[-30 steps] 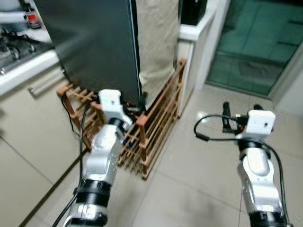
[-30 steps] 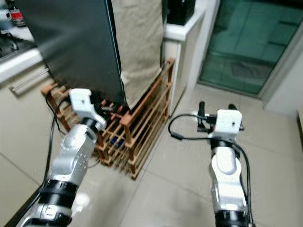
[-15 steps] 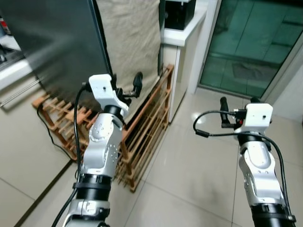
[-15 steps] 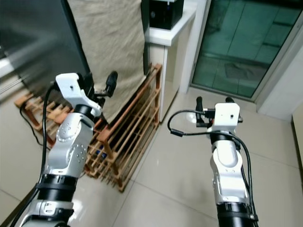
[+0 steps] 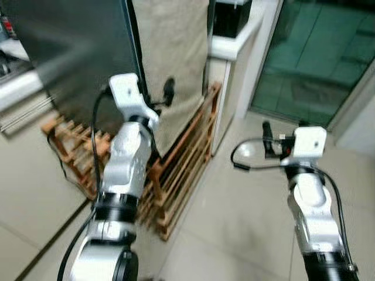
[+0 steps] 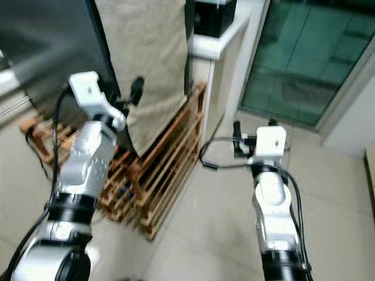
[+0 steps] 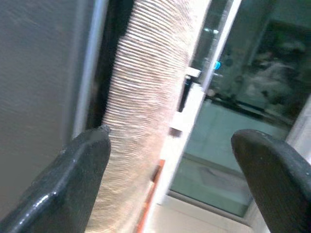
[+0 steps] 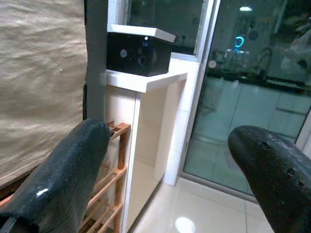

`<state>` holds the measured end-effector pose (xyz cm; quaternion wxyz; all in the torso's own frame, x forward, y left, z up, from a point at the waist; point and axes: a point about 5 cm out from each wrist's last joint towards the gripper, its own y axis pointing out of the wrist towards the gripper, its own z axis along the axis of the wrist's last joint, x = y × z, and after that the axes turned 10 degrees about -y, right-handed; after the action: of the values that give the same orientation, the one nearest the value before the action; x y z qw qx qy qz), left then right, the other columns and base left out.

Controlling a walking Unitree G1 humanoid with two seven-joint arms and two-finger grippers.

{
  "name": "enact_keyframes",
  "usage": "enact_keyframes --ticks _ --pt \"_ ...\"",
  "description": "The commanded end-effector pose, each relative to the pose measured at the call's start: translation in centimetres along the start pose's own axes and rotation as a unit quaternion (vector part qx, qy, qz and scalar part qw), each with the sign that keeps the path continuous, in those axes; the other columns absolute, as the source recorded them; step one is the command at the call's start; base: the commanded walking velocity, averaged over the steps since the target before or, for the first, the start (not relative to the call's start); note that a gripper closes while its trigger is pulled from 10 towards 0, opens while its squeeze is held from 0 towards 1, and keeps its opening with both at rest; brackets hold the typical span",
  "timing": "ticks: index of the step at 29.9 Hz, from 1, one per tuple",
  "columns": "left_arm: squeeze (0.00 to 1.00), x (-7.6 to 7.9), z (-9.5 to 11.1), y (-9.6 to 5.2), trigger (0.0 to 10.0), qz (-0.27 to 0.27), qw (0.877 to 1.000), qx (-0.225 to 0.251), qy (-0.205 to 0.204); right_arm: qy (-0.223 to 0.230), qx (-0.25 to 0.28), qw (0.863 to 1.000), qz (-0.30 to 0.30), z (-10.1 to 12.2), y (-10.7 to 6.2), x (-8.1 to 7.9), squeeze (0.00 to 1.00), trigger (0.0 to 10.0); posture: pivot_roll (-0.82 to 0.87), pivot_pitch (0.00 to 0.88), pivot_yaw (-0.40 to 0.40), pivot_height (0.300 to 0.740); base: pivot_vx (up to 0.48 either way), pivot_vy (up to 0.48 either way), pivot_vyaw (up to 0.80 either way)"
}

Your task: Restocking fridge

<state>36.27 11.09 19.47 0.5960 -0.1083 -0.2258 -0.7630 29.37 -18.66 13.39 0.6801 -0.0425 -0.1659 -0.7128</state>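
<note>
Head stereo pair looks down over both arms; both wrist views face forward, close, sharing the beige cloth (image 5: 176, 52) and glass door (image 8: 252, 87).

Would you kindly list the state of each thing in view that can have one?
left hand: open, empty, raised near the dark fridge door's edge
right hand: open, empty, held over the tiled floor
fridge door: edge beside the cloth; open or shut unclear
beige cloth: hanging down over the rack
wooden rack: standing on the floor
</note>
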Motion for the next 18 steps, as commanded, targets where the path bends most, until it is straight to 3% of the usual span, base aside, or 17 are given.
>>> enact_keyframes --ticks 1,8,18 --pt "0.0 0.5 0.1 0.5 10.0 -0.014 1.0 -0.008 -0.001 -0.001 0.007 1.0 -0.001 0.6 -0.1 0.2 0.15 10.0 -0.21 0.018 0.017 0.735 0.0 0.0 0.0" --pt "0.0 -0.2 0.9 2.2 10.0 0.019 0.999 -0.005 0.033 -0.009 0.0 1.0 -0.009 0.5 -0.8 1.0 0.15 10.0 -0.23 0.049 0.023 0.735 0.0 0.0 0.0" --pt "0.0 -0.9 1.5 2.6 10.0 0.054 0.998 0.016 0.038 -0.011 -0.02 1.0 -0.007 0.0 -2.1 1.0 0.15 10.0 -0.24 0.079 0.022 0.735 0.0 0.0 0.0"
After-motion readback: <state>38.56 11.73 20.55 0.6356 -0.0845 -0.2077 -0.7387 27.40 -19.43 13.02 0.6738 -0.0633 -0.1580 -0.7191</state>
